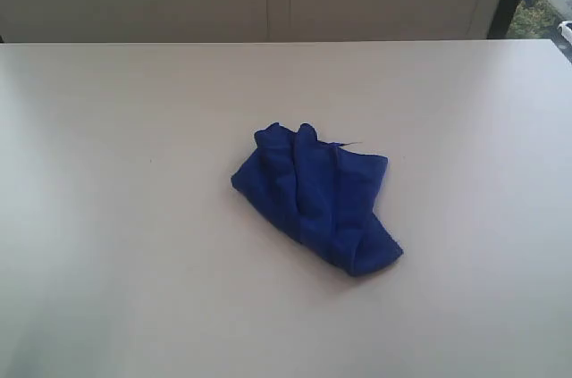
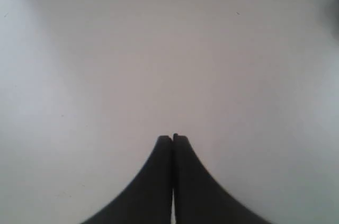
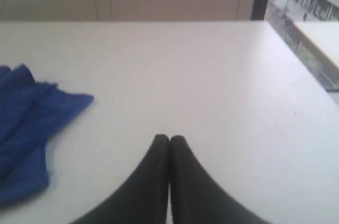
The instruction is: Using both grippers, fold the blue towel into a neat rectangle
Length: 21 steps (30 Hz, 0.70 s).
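Mid-table, blue towel [image 1: 317, 204] lies crumpled and untouched, left gripper [image 2: 172, 138] and right gripper [image 3: 169, 138] both clenched empty; folding unstarted, next: open, reach corners.

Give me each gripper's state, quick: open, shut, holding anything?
Black two-fingered left gripper: closed, holding nothing.
Black two-fingered right gripper: closed, holding nothing; crumpled royal-blue plush towel lies apart from it.

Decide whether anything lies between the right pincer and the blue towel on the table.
Nothing visible does. In the right wrist view, only bare table lies between the shut right pincer and the crumpled blue towel, which sits apart from it.
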Tool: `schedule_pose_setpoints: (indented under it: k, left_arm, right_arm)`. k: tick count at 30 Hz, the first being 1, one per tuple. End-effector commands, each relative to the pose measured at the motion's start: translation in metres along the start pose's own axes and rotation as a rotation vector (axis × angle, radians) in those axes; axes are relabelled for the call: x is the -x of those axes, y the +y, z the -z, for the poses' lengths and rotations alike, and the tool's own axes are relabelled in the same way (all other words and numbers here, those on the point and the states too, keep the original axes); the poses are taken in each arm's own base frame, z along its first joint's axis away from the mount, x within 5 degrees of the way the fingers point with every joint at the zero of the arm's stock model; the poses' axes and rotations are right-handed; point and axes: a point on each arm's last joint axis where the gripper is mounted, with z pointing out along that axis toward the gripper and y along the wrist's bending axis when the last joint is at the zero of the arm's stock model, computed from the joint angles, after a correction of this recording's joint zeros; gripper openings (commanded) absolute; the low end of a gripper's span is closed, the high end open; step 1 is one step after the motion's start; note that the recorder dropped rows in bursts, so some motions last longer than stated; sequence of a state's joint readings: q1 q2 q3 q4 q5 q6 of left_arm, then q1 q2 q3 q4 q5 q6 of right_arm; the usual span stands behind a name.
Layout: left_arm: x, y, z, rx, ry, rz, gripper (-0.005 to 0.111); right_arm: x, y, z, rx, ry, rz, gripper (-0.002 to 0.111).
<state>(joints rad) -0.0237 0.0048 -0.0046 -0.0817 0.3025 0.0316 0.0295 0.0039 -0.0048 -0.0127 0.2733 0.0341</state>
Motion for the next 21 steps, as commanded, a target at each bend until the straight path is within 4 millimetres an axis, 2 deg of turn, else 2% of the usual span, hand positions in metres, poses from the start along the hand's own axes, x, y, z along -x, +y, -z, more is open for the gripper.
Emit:
schedule_pose_setpoints:
  k: [1, 4, 9, 14, 16, 19, 21]
  left_arm:
    - [-0.002, 0.000, 0.000, -0.002, 0.003, 0.006, 0.000]
    - [-0.002, 0.000, 0.000, -0.002, 0.003, 0.006, 0.000]
    - [-0.002, 0.000, 0.000, -0.002, 0.003, 0.006, 0.000]
    - [-0.002, 0.000, 0.000, -0.002, 0.003, 0.006, 0.000]
    - [-0.002, 0.000, 0.000, -0.002, 0.003, 0.006, 0.000]
    - [-0.002, 0.000, 0.000, -0.002, 0.003, 0.006, 0.000]
    - [-0.002, 0.000, 0.000, -0.002, 0.003, 0.006, 0.000]
  right_arm:
    - [0.034, 0.001, 0.007, 0.009, -0.394, 0.003, 0.000]
    - [0.051, 0.002, 0.017, 0.016, -0.617, 0.003, 0.000]
    - [0.059, 0.002, 0.023, 0.019, -0.728, 0.003, 0.000]
    - [0.057, 0.002, 0.021, -0.004, -0.694, 0.061, 0.000]
    - [0.055, 0.000, 0.018, -0.002, -0.626, 0.012, 0.000]
    - [0.077, 0.001, 0.020, 0.007, -0.478, -0.012, 0.000]
    - [0.099, 0.003, 0.020, 0.013, -0.353, -0.010, 0.000]
